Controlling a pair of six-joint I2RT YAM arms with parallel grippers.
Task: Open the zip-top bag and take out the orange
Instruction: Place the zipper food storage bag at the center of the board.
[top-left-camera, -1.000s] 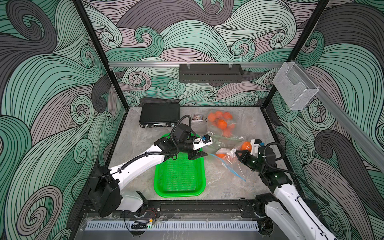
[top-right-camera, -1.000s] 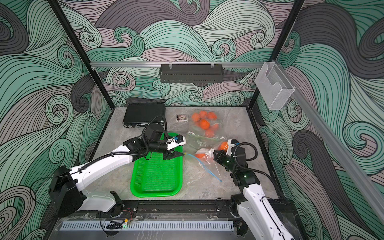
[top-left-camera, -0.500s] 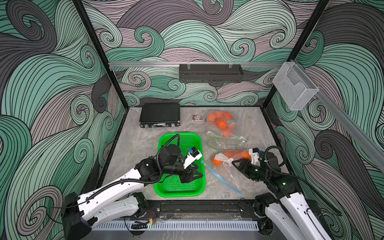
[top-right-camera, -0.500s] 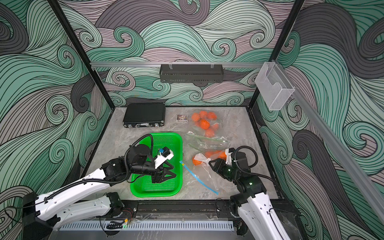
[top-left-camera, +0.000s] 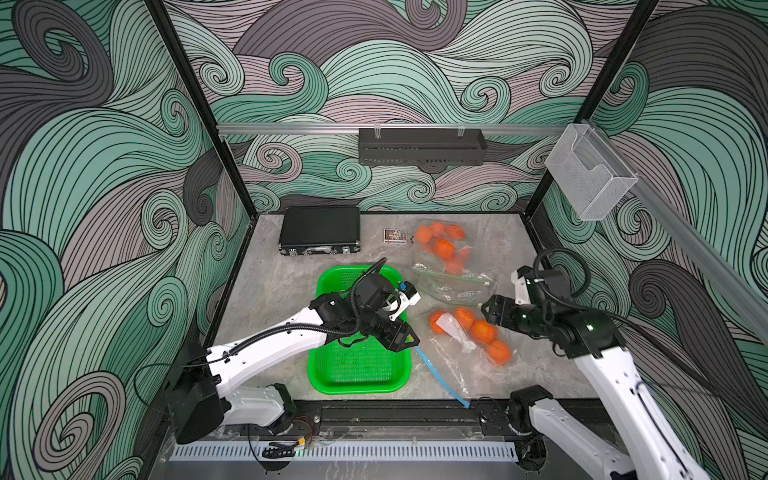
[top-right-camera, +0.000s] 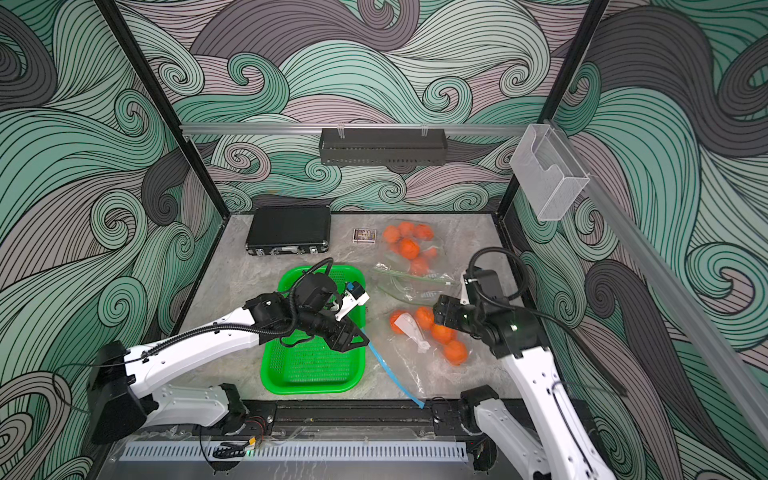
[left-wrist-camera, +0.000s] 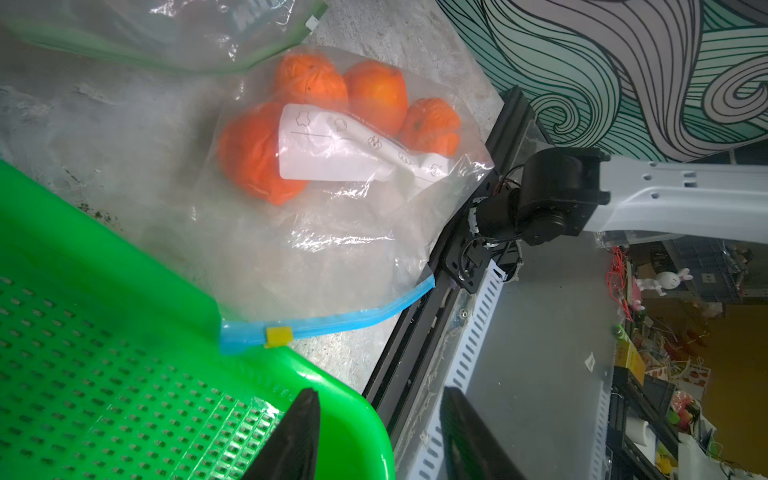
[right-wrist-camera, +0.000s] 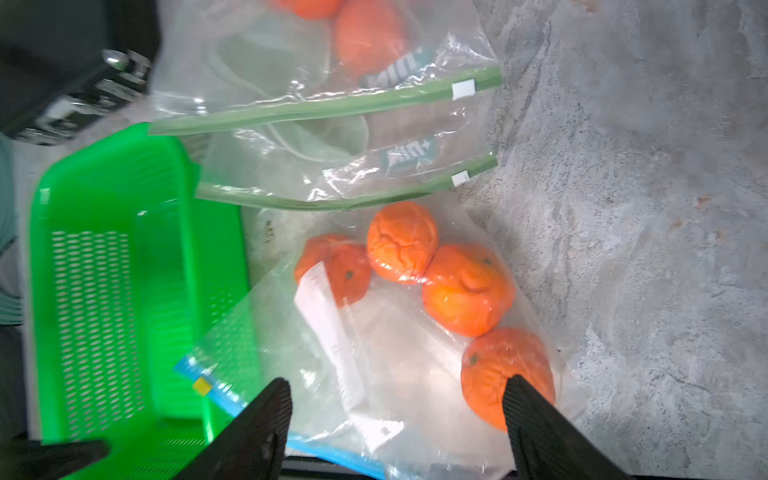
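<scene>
**Both grippers open, oranges inside the bag**

Your zip-top bag (top-left-camera: 453, 368) lies flat on the table (top-left-camera: 270, 291), just beside the green tray (top-left-camera: 320, 374) on the right arm's side, between the two arms. Four oranges (top-left-camera: 483, 331) sit inside it, bunched at the end away from the zip. A white label (left-wrist-camera: 332, 153) on the plastic lies across them.

The blue zip strip (top-left-camera: 440, 376) runs slantwise from the tray toward the table's front edge. In the left wrist view, the end carrying the yellow slider (left-wrist-camera: 278, 336) rests on the tray's rim. Along the part you can see, the strip lies as a single flat band.

Your left gripper (top-left-camera: 406, 338) hangs over the tray's edge on the bag's side, close to the slider end of the strip. In the left wrist view its fingers (left-wrist-camera: 299, 432) stand apart with nothing between them.

Your right gripper (top-left-camera: 490, 311) is over the orange end of the bag. In the right wrist view its fingers (right-wrist-camera: 266, 419) are spread wide above the plastic and hold nothing. One finger crosses in front of the nearest orange, and you cannot tell from that view whether it touches the bag.

Behind this bag lie clear green-zip bags (top-left-camera: 455, 286), the rear one holding its own fruit (top-left-camera: 442, 247). A black case (top-left-camera: 320, 230) and a small card box (top-left-camera: 395, 235) sit near the back wall.
</scene>
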